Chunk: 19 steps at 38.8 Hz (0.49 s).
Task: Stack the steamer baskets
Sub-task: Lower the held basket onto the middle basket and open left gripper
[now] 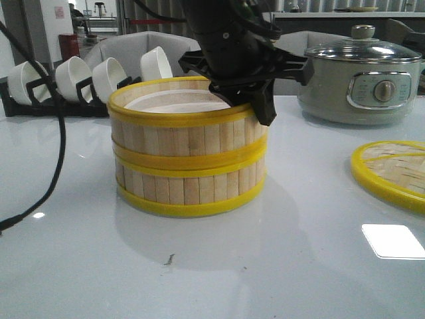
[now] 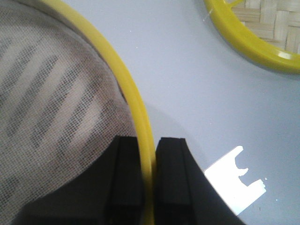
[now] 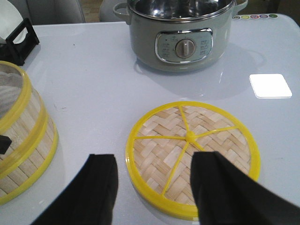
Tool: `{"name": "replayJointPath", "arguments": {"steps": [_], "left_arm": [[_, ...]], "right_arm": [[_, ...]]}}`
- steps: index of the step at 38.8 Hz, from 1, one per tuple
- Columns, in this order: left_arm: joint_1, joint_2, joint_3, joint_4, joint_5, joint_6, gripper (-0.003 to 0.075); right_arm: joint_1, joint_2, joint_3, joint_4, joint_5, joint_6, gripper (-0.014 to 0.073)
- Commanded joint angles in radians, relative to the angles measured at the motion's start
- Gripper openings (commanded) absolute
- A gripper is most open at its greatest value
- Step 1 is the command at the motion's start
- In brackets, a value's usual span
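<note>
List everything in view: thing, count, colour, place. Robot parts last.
steamer baskets: two, pale bamboo slats with yellow rims, stacked one on the other at the table's centre-left.
woven lid: one, pale bamboo with yellow rim, flat on the table right of the stack.
electric pot: one, grey-green with glass lid, back right of the table.
bowls: four, white, tilted in a black rack behind the stack.
cable: one, black, hanging at the left.
table: one, glossy white.
left gripper: black, fingers astride the top basket's rim on its right side.
right gripper: black, open, above the lid.
</note>
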<state>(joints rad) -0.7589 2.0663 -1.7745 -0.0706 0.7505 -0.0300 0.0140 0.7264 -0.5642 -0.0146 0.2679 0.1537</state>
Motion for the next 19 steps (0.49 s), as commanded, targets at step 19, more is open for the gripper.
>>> {"name": "replayJointPath", "arguments": {"steps": [19], "left_arm": [[-0.011,-0.055,-0.046,0.06,-0.075,0.004,0.0256]], "right_arm": [[-0.004,-0.001,-0.039,-0.013,-0.071,-0.009,0.0465]]}}
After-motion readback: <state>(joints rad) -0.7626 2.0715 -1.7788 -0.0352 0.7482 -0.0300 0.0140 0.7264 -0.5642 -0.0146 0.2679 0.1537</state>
